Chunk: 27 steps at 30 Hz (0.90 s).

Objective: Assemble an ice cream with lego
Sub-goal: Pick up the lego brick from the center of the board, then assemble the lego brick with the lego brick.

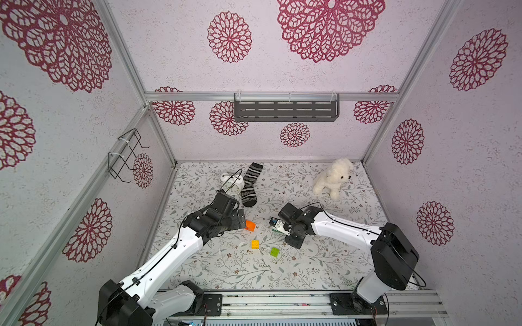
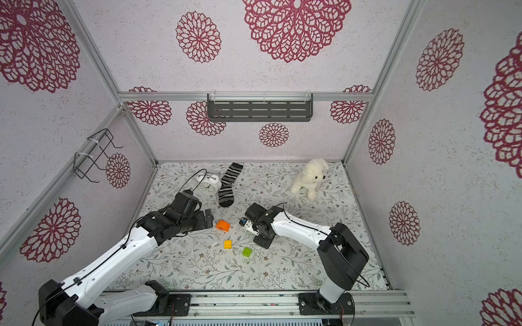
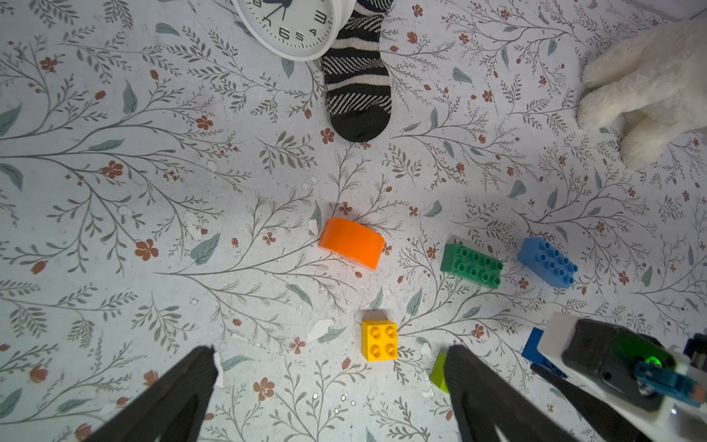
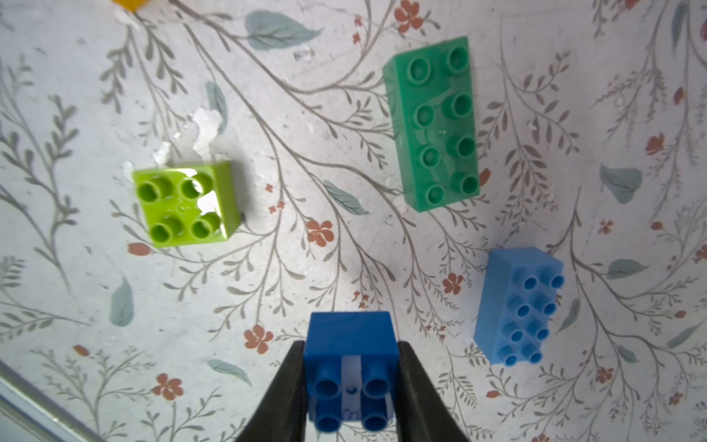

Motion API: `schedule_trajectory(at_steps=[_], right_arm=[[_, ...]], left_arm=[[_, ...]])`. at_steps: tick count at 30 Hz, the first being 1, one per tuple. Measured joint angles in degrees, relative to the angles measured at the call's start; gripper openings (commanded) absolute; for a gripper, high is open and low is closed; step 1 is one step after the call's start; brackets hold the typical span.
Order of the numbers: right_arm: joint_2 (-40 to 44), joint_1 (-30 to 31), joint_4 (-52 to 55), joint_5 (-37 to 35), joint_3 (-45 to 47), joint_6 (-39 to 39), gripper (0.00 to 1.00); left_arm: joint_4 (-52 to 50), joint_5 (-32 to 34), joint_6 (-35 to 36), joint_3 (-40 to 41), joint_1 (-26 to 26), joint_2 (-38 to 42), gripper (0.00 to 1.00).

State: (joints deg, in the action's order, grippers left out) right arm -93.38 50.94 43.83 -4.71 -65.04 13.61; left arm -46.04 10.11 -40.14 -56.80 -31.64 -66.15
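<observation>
The lego lies loose on the flowered mat. An orange half-round brick (image 1: 250, 225) (image 3: 352, 242) sits just in front of my left gripper (image 1: 241, 219) (image 3: 331, 352), which is open and empty. The yellow brick (image 1: 255, 244) (image 3: 378, 340) and lime brick (image 1: 274, 251) (image 4: 186, 204) lie nearer the front. The dark green long brick (image 4: 432, 122) (image 3: 471, 265) and light-blue long brick (image 4: 519, 306) (image 3: 548, 261) lie side by side, studs up. My right gripper (image 4: 350, 382) (image 1: 273, 223) is shut on the blue square brick (image 4: 350, 356), low over the mat. No assembled ice cream shows.
A white alarm clock (image 1: 233, 186) and a striped sock (image 1: 251, 185) lie behind the left arm. A white plush dog (image 1: 334, 177) stands at the back right. A grey shelf (image 1: 285, 110) and a wire rack (image 1: 127, 155) hang on the walls.
</observation>
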Motion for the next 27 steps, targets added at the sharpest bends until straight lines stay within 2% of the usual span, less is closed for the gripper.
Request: schedule_trajectory(at_steps=[5,11,18,27], right_arm=[[0.0,4.9,1.8,-0.7,-2.9,-5.4,0.27],[-2.1,9.3,2.8,-1.1,-6.4,-9.4,0.27],[-5.8,11.4,2.5,-1.0,-6.7,-11.7,0.27],[-9.4,11.6,2.1,-0.9,-8.6,-11.7,0.27]], left_arm=[[-0.4,-1.5,1.0,-0.4,2.8,-0.2,0.98],[-0.3,-4.9,1.4,0.6,11.0,0.0,0.98],[-0.1,-9.3,1.3,2.5,18.2,1.1,0.98],[1.1,-11.7,1.1,3.8,20.7,2.8,0.98]])
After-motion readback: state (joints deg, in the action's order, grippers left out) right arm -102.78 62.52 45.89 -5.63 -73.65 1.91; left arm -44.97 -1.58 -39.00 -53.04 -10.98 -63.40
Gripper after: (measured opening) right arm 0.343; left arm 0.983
